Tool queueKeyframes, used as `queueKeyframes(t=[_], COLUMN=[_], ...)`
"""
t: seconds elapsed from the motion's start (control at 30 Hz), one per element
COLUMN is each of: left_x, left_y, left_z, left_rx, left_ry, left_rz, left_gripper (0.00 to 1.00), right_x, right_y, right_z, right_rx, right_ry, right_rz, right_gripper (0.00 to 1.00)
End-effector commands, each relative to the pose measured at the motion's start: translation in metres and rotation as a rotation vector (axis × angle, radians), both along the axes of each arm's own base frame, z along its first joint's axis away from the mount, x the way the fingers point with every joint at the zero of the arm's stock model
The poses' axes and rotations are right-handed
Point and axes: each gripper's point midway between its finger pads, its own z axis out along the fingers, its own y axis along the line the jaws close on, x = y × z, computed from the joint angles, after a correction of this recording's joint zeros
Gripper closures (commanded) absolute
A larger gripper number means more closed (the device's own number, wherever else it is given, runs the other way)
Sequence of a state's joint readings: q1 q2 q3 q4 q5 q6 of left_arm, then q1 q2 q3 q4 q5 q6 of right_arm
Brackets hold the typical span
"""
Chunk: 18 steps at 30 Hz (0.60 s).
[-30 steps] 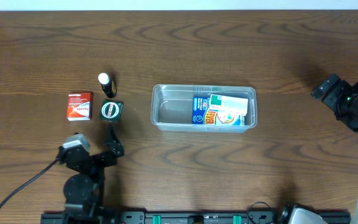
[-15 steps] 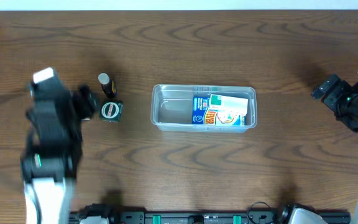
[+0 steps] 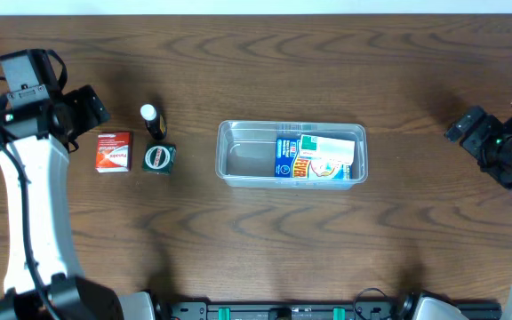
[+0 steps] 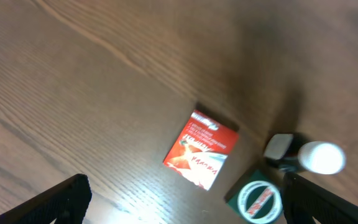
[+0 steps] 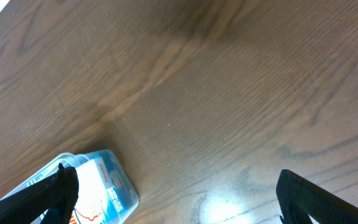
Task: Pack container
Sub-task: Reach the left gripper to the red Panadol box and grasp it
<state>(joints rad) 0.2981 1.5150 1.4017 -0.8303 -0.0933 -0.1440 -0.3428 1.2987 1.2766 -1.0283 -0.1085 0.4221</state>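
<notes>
The left gripper (image 3: 89, 105), wide open and empty near the red box (image 3: 114, 151), should close across its narrow sides, clear of the green box (image 3: 159, 158), then carry it to the container (image 3: 231, 151) at mid-table; the right gripper (image 3: 469, 129) hangs open, empty

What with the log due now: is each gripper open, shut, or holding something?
Left gripper: open, holding nothing.
Right gripper: open, holding nothing.

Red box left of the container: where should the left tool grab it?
Come from straight above: the red box lies flat, label up. Close across its near and far edges, because the green box crowds its right side.
</notes>
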Motion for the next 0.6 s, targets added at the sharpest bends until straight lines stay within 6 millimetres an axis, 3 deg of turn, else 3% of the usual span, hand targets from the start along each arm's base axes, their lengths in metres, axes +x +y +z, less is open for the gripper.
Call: queueKeyframes(t=[0.0,0.13,0.33,0.43,0.57], left_x=[0.001,-0.008,-0.005,-0.001,0.013], left_y=[0.007,0.012,0.013,0.012,-0.009], left_z=[-0.024,-0.058,-0.088,-0.104,-0.124], left_rx=[-0.010,-0.049,-0.063,-0.054,-0.113], left_ry=[0.089,0.214,0.294,0.340,0.343], left_rz=[-0.040,-0.022,-0.056,-0.144,-0.406], left_gripper=[0.02,0.02,0.02,0.02,0.02], right_x=[0.000,0.000,0.000,0.000,0.000], right_y=[0.000,0.000,0.000,0.000,0.000], right_z=[0.002,0.002,0.002,0.002,0.002], right_rx=[0.010,0.010,0.010,0.010,0.010], right_ry=[-0.005,-0.005,-0.005,-0.005,-0.006], right_rz=[-0.014,-0.014,-0.014,-0.014,-0.014], right_gripper=[0.01,0.01,0.01,0.01,0.01])
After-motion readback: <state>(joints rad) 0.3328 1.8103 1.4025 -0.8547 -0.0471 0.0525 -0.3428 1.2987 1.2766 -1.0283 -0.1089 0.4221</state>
